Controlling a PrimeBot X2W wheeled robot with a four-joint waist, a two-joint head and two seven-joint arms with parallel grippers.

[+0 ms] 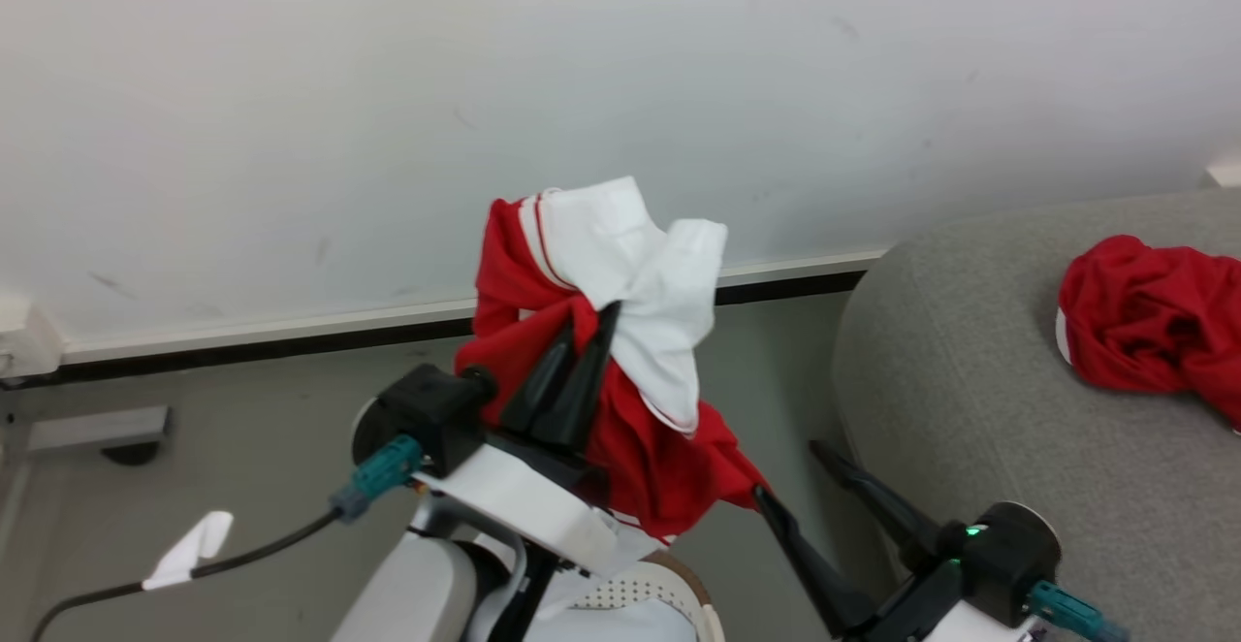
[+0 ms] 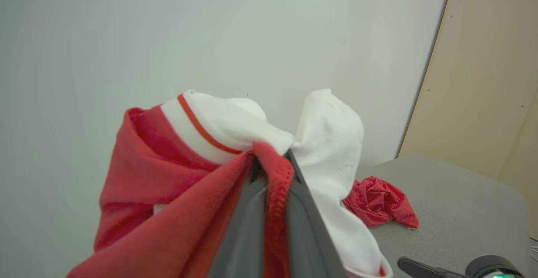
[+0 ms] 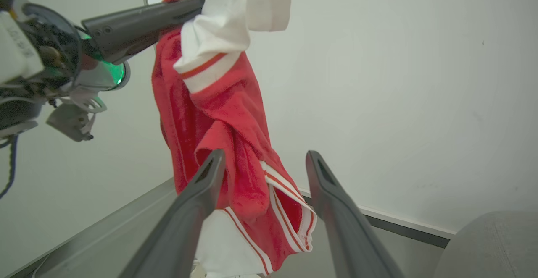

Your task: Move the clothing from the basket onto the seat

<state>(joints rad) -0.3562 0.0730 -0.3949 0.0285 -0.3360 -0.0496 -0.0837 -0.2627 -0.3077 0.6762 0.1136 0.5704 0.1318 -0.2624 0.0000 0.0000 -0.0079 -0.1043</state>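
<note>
My left gripper [image 1: 591,324] is shut on a red and white piece of clothing [image 1: 630,380] and holds it up in the air in front of the wall; the cloth [image 2: 176,194] drapes over its fingers [image 2: 252,227], and the garment [image 3: 227,114] hangs down in the right wrist view. The basket [image 1: 669,589] shows its perforated rim at the bottom centre, under the hanging cloth. My right gripper [image 1: 787,472] stands open, low at the right, its fingers [image 3: 197,202] beside the garment's lower end. A second red piece of clothing [image 1: 1149,322] lies crumpled on the grey seat [image 1: 970,409].
A white wall with a dark skirting strip [image 1: 291,341] runs behind. The grey floor [image 1: 242,448] lies to the left, with a black cable [image 1: 242,555] and a white tag. A beige panel [image 2: 483,80] stands behind the seat in the left wrist view.
</note>
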